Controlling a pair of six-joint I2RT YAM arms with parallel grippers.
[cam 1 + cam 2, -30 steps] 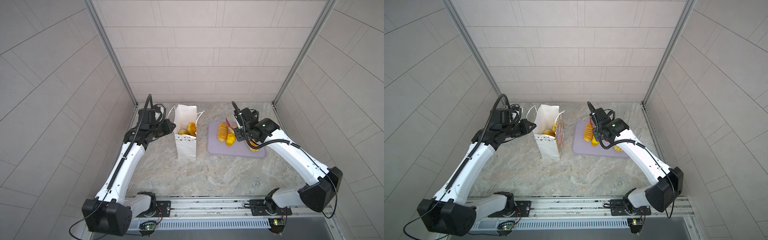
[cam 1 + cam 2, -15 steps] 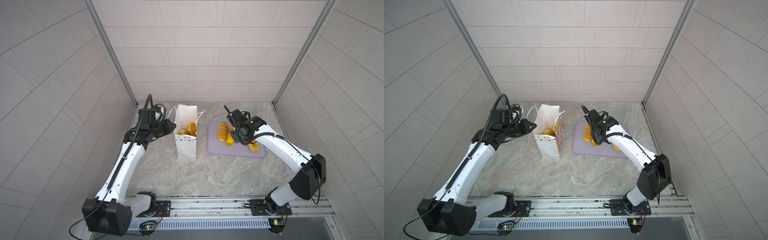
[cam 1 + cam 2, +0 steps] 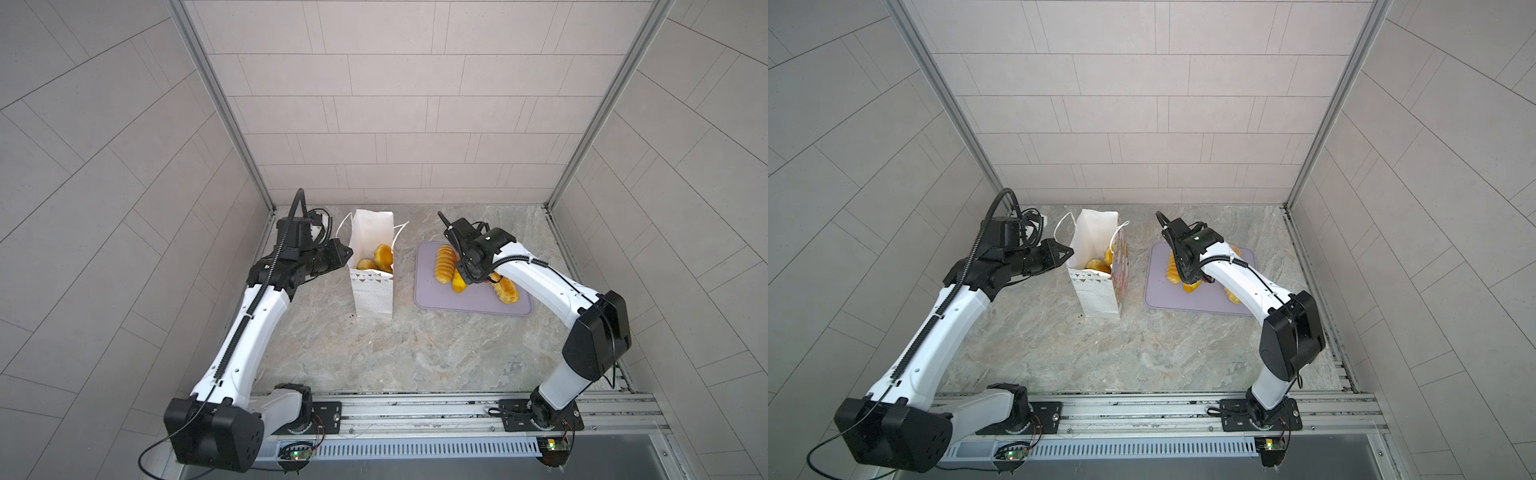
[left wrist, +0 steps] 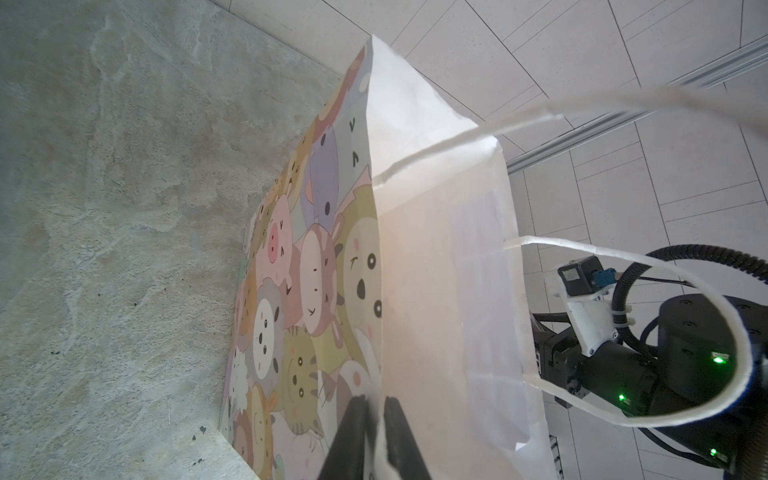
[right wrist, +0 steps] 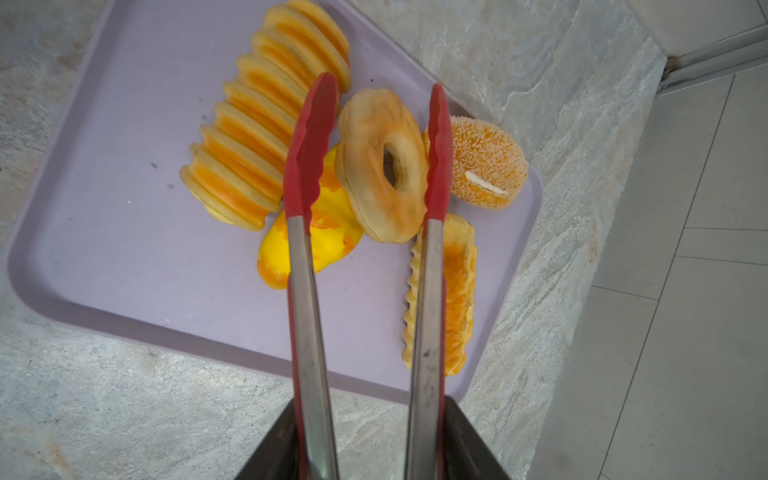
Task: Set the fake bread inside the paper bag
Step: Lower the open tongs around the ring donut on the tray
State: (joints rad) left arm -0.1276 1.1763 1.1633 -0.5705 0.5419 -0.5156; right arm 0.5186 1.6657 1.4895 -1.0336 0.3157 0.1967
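Marble-patterned tabletop (image 3: pixel 374 353) lies nearest the arm bases. Beyond it stand one paper bag (image 3: pixel 372 291) and, to its right and apart from it, one flat lilac tray (image 3: pixel 478 301).

The bag is white and upright, its mouth open upward. Its near narrow panel carries small triangles and dots, its broad sides carry pastel cartoon animal faces, and two white cord handles loop from the rim. The mouth's long axis runs near to far. At least two golden breads (image 3: pixel 382 257) show inside. The left gripper (image 4: pixel 374 419) has its fingers pinched together on the bag's left upper edge.

Five breads lie on the tray. Nearest is a narrow scalloped loaf (image 5: pixel 453 291), orange down its middle, its length slanting from near right to far left in both top views. Near it lies a smooth yellow-orange oval (image 5: pixel 328 237). The ridged loaf (image 5: pixel 257 137), the longest, has pale ridges with orange grooves and lies near to far on the tray's left part. A tan ring bread (image 5: pixel 382 166) rests partly on the oval. Farthest, by the tray's far right corner, sits an orange seeded bun (image 5: pixel 478 166) with a white slit.

One pair of tongs (image 5: pixel 305 311), with steel arms and red tips, is clamped in the right gripper (image 5: pixel 374 440). Its tips stand apart on either side of the ring bread; whether they press it cannot be told.
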